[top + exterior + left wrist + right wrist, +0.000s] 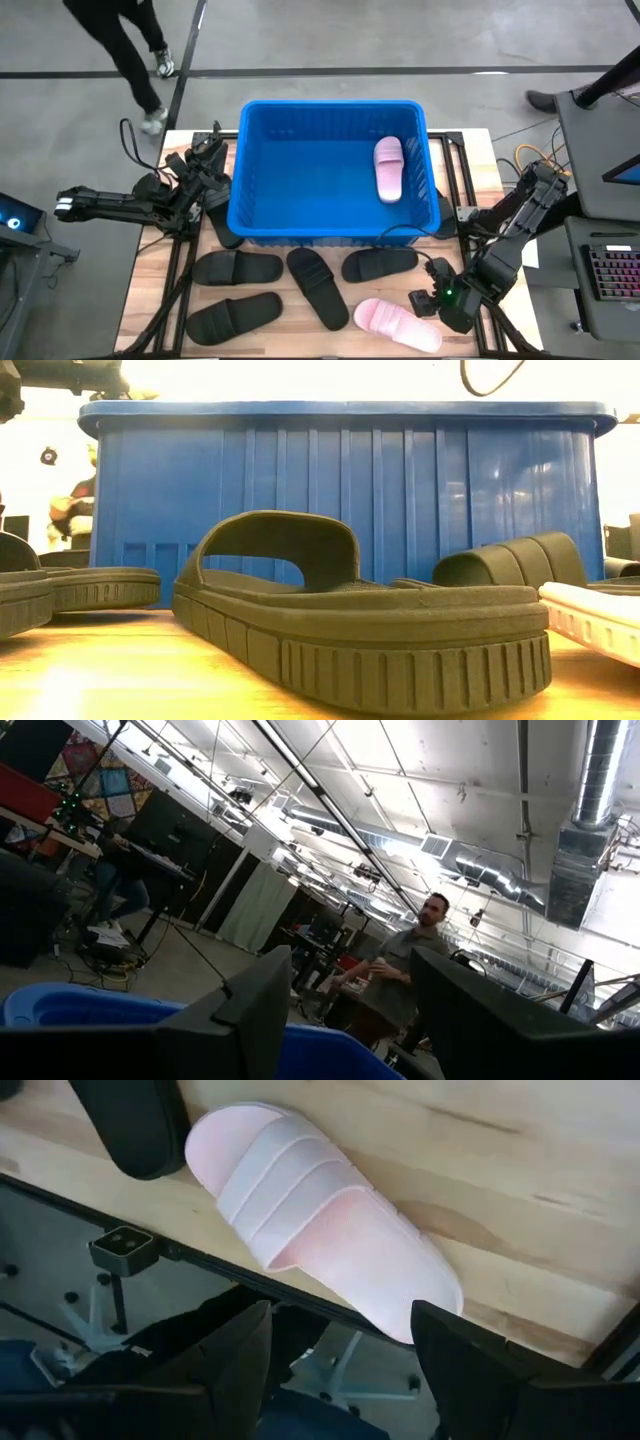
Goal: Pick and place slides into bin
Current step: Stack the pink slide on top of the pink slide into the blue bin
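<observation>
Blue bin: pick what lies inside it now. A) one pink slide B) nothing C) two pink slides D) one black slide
A: the high view shows a single pink slide on the floor of the blue bin, near its right wall.
</observation>
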